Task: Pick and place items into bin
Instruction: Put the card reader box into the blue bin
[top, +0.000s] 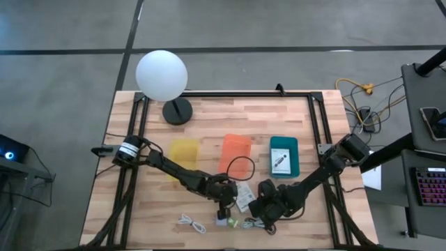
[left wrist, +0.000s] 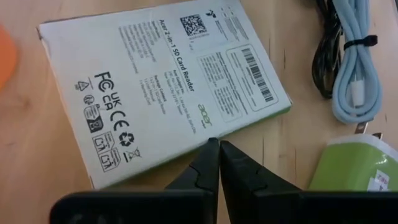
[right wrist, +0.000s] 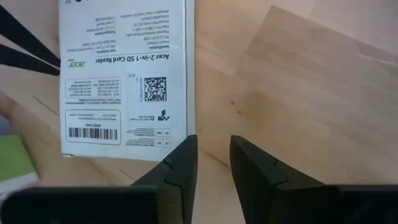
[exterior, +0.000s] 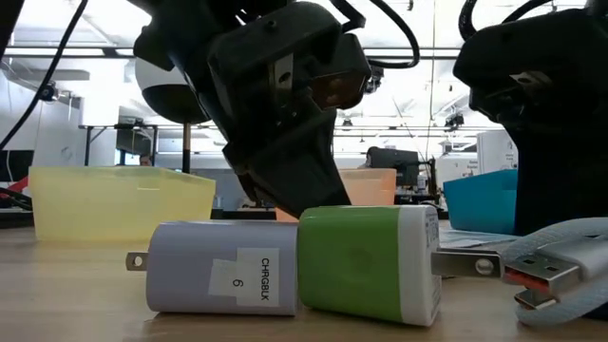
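The white card reader box [left wrist: 158, 87] lies flat on the bench [top: 293, 111] near its front edge, printed back facing up, between the two grippers. The left gripper [left wrist: 219, 157] hangs just over the box's edge with its fingers pressed together, holding nothing. The right gripper [right wrist: 213, 152] is at the opposite side of the box, by one of its corners, its fingers a little apart and empty. Just beside the box, toward the front edge, a green charger cube [exterior: 366, 261] and a grey charger cube [exterior: 214, 266] lie on their sides, touching each other. A coiled light blue cable [left wrist: 354, 68] lies near the green cube. Yellow [top: 185, 150], orange [top: 235, 148] and teal [top: 283, 155] bins sit mid-bench
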You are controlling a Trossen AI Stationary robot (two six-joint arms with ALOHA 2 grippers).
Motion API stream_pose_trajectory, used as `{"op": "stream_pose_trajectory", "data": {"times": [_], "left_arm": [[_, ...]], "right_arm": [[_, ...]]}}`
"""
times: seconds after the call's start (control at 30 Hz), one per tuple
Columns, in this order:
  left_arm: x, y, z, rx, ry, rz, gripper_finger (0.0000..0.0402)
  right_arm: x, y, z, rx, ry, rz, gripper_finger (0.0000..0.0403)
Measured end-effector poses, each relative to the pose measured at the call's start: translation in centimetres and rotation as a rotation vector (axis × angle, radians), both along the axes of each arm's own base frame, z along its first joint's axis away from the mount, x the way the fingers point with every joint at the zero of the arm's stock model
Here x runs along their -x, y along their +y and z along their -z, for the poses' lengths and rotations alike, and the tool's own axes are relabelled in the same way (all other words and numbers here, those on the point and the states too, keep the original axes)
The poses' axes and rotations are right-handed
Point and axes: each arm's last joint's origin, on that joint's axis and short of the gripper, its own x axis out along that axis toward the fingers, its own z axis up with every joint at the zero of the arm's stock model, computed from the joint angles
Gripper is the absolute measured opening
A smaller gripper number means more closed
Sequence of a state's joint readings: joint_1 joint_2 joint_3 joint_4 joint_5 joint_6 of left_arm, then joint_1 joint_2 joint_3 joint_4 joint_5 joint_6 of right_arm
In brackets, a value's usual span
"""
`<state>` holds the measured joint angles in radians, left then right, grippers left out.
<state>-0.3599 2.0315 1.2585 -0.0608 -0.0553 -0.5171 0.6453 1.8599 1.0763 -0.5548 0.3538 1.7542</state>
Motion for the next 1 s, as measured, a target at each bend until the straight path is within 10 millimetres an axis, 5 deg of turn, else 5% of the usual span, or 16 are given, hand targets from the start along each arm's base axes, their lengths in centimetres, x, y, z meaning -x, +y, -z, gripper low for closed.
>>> {"op": "stream_pose_trajectory", "data": {"times": [0.37,0.57,1.0], "left_arm": [[0.1,0.0,0.6,-0.004,0.020,0.002,0.0000],[0.0,0.0,0.5,0.009,0.020,0.013,0.0000],[-0.1,0.2,0.5,0.015,0.019,0.011,0.0000]], "right_arm": [[0.9,0.7,-3.9,0.068,0.111,-0.041,0.0092],[1.2,-0.8,-1.6,0.091,0.162,0.034,0.0087],[-1.0,-1.7,-0.1,0.000,0.058,0.053,0.0078]]}}
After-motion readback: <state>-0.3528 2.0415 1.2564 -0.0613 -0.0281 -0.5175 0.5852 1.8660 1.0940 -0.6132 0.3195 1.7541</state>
